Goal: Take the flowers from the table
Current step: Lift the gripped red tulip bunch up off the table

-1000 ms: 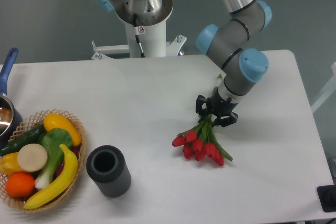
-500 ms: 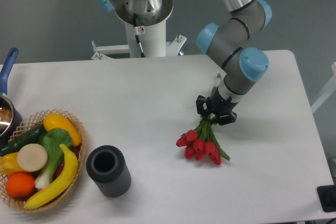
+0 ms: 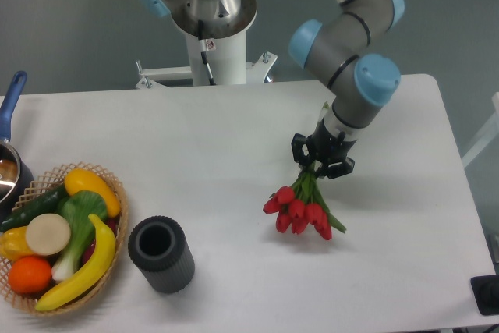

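- The gripper (image 3: 321, 168) and the flowers (image 3: 300, 210) have gone up a little since before.
- It is closed tight on the green stems.
- The red buds hang just above the table (image 3: 218, 161), right of the black cup (image 3: 160, 254).
- The pick-up looks nearly done.

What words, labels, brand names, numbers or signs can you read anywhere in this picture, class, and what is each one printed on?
None can be read.
A small sticker on the white robot base: too small and blurred to read.
The flowers, the gripper, the basket and the dark cylinder on the table show no lettering.
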Available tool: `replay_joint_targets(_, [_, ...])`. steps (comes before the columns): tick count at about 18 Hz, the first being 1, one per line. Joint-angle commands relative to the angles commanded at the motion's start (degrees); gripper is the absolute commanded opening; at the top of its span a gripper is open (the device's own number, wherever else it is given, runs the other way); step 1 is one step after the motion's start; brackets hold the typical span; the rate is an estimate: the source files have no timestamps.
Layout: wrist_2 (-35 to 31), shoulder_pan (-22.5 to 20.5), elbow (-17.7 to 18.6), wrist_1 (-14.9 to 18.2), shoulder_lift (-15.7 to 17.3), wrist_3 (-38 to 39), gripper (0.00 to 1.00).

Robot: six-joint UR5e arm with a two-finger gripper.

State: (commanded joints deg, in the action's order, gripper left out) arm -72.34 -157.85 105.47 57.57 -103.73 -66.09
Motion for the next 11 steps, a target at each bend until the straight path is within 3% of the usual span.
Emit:
replay_joint_targets(6, [11.77,0.18,-3.16,-0.70,7.65,0.96,0.33])
replay_joint_targets(11, [23.00,0.79,-6.94,-0.79,9.33,4.13,0.33])
